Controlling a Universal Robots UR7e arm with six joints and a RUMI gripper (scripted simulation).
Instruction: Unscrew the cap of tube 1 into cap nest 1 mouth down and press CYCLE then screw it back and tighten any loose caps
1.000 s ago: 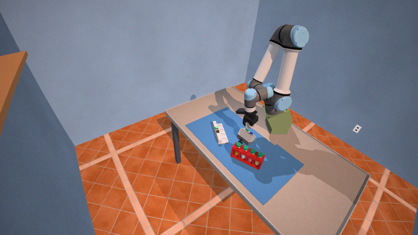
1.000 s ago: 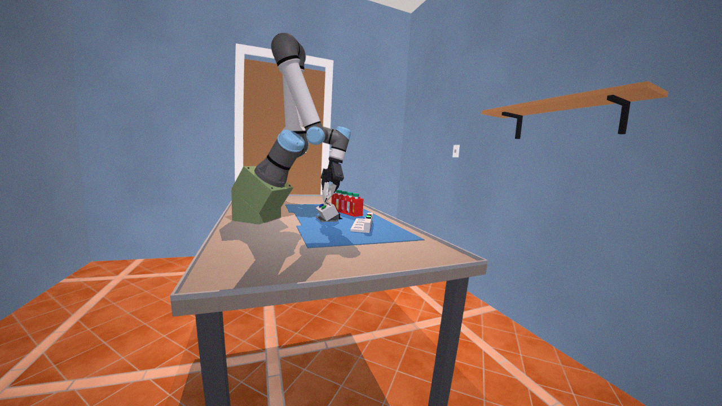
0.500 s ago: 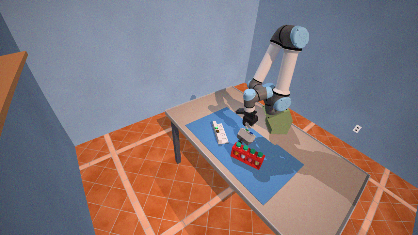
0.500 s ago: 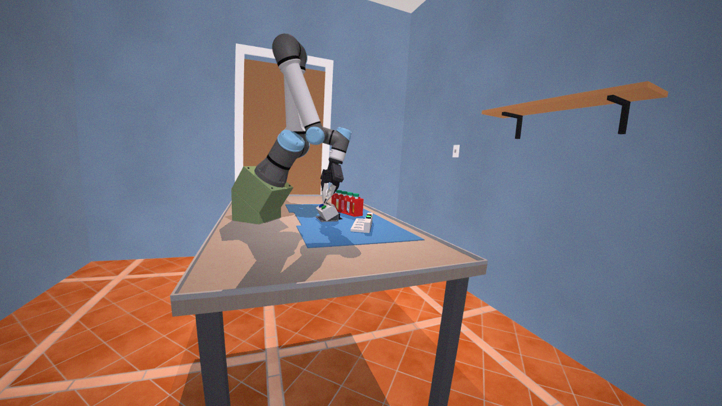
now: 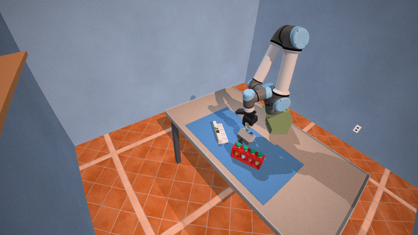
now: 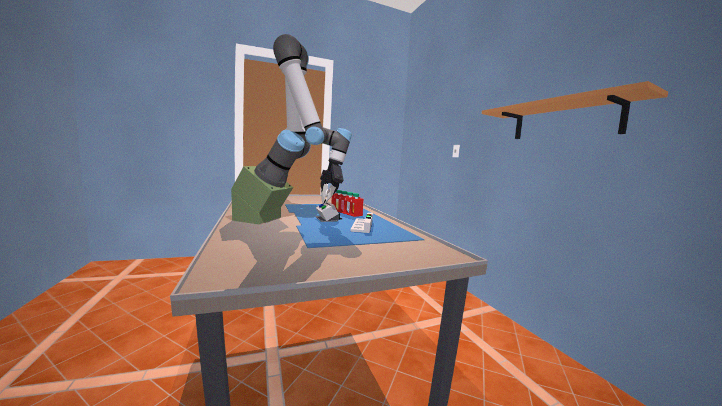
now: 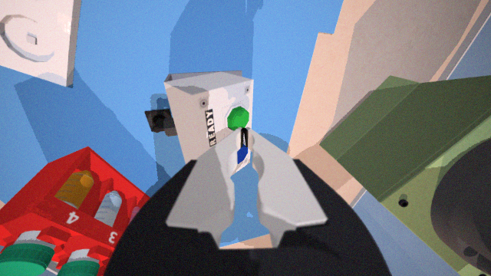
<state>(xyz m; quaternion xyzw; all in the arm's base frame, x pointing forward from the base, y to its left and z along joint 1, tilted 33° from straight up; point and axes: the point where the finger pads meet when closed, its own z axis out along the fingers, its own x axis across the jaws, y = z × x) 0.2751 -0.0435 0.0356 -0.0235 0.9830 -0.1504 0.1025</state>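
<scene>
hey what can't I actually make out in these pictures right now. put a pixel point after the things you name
- The blue key (image 7: 242, 155): mostly behind the gripper (image 7: 244, 130) in the wrist view.
- The CYCLE label: hidden by the fingers, wrist view.
- Cap tray (image 7: 42, 42): cut off by the wrist view's edge.
- Whether the green caps (image 5: 238, 145) (image 7: 24, 257) are fully tight: too small from the top, cut off at the wrist.
</scene>
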